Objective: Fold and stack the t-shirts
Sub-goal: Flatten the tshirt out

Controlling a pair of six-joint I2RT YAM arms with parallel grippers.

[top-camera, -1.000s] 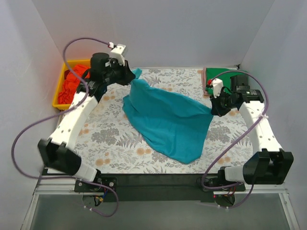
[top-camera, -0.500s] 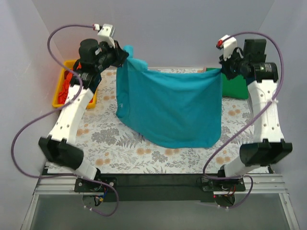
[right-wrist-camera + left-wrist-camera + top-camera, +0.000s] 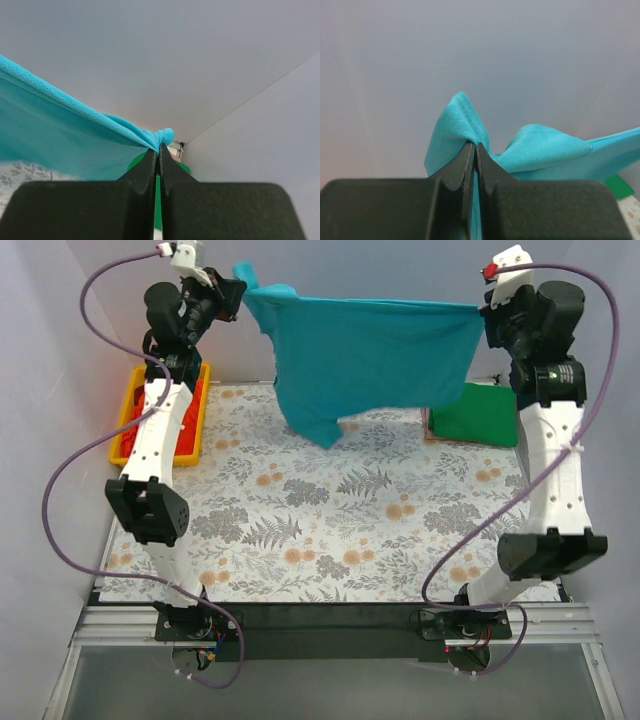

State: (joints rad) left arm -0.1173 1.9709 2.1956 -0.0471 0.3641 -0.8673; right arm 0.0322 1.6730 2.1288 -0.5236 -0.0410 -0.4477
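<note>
We are holding the soft teal-blue t-shirt [image 3: 370, 355] high over the flowery surface [image 3: 330, 530], left gripper [image 3: 240, 295] and right gripper [image 3: 483, 313] pinching shut on its top corners. It is not folded yet; only the flat green shirt [image 3: 482, 416] looks done.

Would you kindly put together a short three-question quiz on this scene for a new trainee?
1. True or false: only the left gripper holds the teal-blue t-shirt, and the right gripper is open.
2. Where does the green t-shirt lie on the floral sheet? A: near left corner. B: far right corner. C: centre.
3. Fill in: the yellow bin stands on the ___ arm's side of the table.

Key: 1 false, both grippers are shut on the shirt, which hangs stretched between them. 2 B. 3 left.
</note>
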